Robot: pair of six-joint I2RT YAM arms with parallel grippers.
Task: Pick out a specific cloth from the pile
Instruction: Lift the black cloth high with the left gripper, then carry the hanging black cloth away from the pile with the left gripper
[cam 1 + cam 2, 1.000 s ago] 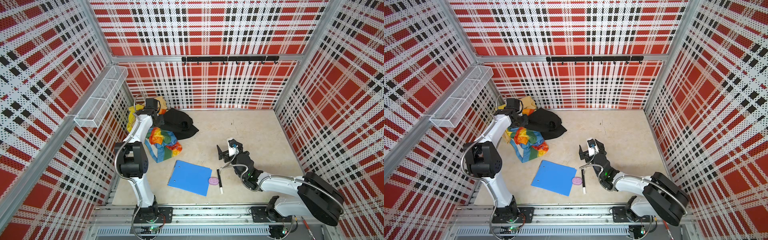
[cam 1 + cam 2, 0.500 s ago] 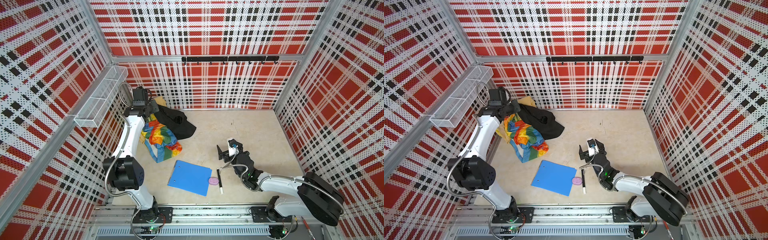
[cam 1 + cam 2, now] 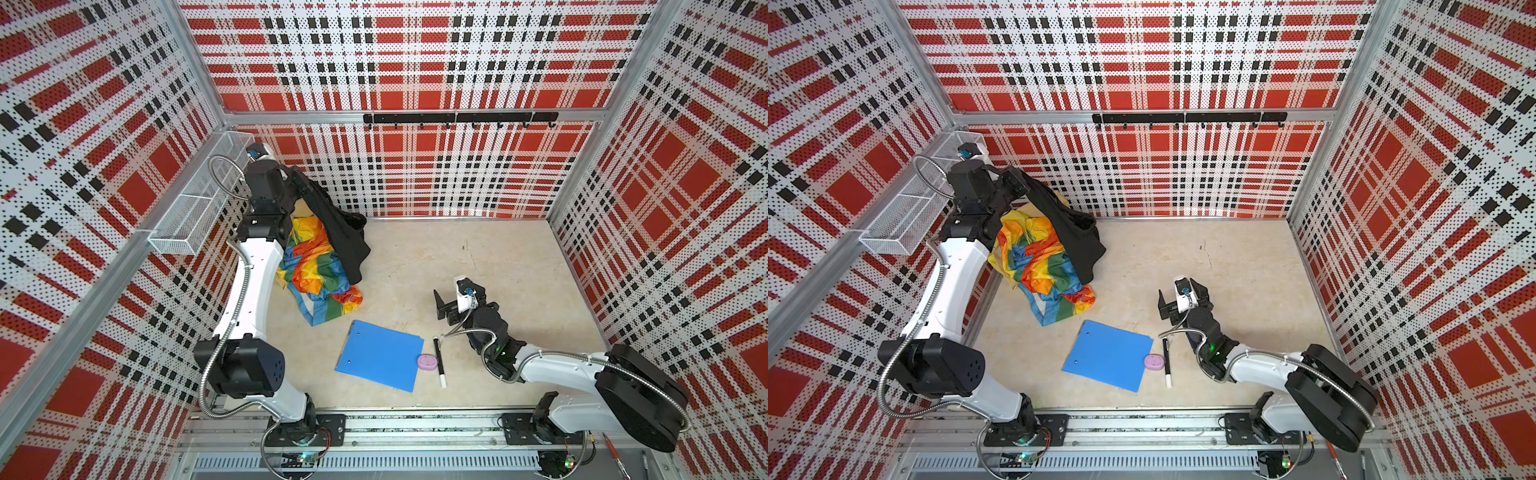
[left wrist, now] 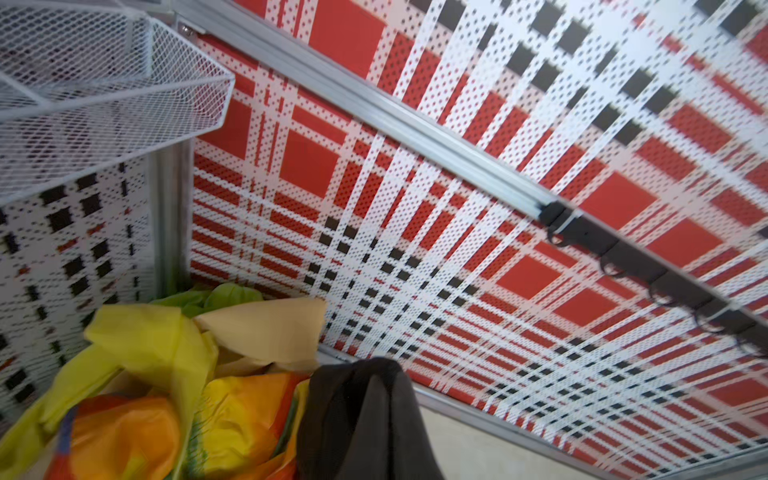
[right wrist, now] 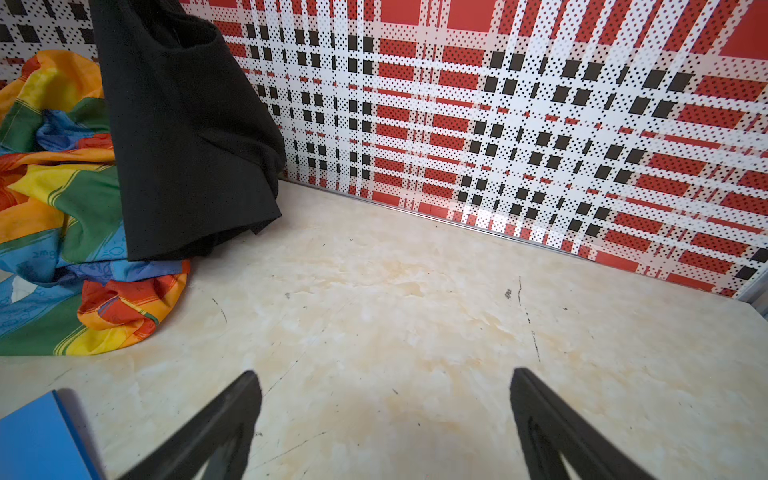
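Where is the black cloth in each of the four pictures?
Top view: the black cloth hangs at the back left, near the corner.
Top view: same place, back left.
Left wrist view: very close to the camera, next to the yellow cloth.
Right wrist view: hanging down to the table.
Shared landmark: the rainbow-striped cloth right beside it.

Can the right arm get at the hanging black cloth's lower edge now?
Probably yes: the right gripper is open, and only bare table lies between it and the black cloth; reach uncertain.
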